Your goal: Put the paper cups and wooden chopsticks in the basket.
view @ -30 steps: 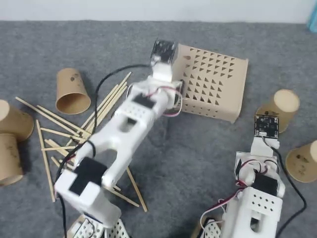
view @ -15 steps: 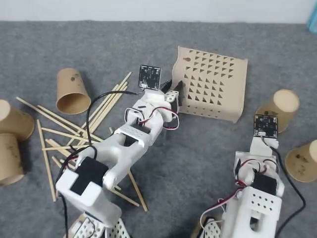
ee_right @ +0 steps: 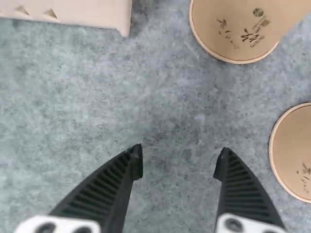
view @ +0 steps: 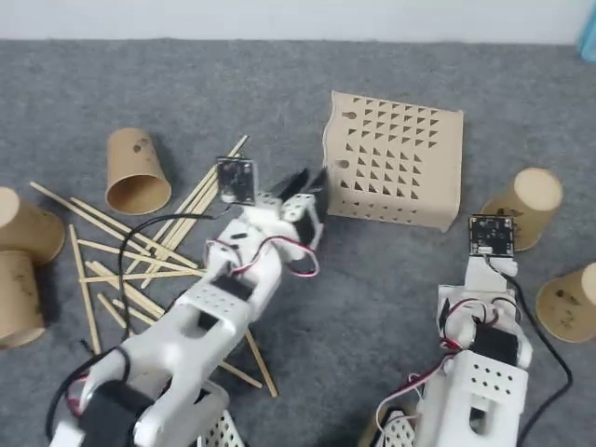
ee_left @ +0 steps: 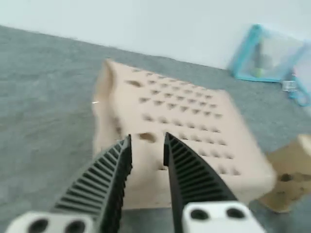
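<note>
- Five paper cups are on the grey tabletop, the two right-hand ones upside down, all of them outside the basket
- Three are on the left half: one lies well in from the left edge, just beyond the sticks, and the two left-edge cups lie one behind the other, cut off by that edge
- The two right-hand cups stand near the right edge, one farther back and one nearer; in the right wrist view they sit close together
- The basket sits toward the far edge, right of the middle, with a perforated wall turned upward; I cannot tell which way its opening faces
- The wooden chopsticks are scattered loosely over the left half, between the left-edge cups and the left arm; some cross each other and a few run under the arm
- The left gripper points at the basket's left wall and is just beside it; whether it touches I cannot tell
- Its jaws stand a narrow gap apart with nothing between them
- The right gripper hangs over bare tabletop toward the near right corner, between the basket's near right corner and the right-hand cups
- Its jaws are spread wide and hold nothing
- A clear box with a teal frame stands behind the basket in the left wrist view
</note>
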Controlling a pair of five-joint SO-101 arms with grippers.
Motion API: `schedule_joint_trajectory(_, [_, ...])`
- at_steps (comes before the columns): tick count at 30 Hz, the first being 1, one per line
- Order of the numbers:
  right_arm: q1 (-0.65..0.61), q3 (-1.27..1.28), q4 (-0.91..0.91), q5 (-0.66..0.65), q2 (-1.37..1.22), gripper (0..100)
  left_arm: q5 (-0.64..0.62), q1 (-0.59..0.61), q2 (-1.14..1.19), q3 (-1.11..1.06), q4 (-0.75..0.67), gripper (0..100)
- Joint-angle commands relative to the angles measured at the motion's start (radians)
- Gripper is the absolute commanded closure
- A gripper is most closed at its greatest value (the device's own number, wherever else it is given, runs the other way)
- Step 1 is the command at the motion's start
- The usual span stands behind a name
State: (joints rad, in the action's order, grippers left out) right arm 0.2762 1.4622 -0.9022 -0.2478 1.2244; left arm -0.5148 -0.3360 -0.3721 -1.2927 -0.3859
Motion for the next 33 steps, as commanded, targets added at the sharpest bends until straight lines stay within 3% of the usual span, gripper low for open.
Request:
schedule_joint_trajectory(1, [-0.012,-0.008,-0.015,-0.021,0.027,76.1,0.043,0.040,-0.037,-0.031,-0.023,89])
schedule_joint_trajectory(6, [-0.012,-0.008,-0.016,-0.021,0.027,76.1,0.158,0.000,0.026,-0.077,-0.074,89])
schedule_joint_trajectory(9, [-0.012,-0.006,-0.016,-0.021,0.027,76.1,0.176,-0.031,0.060,-0.105,-0.189,89])
schedule_joint_trajectory(17, [-0.012,-0.005,-0.016,-0.021,0.027,76.1,0.216,-0.058,0.170,-0.074,-0.224,89])
schedule_joint_trajectory(27, [-0.012,-0.005,-0.016,-0.021,0.027,76.1,0.216,-0.051,0.534,0.303,-0.224,90])
schedule_joint_trajectory(33, [-0.012,-0.006,-0.016,-0.021,0.027,76.1,0.213,-0.101,0.566,0.375,-0.221,90])
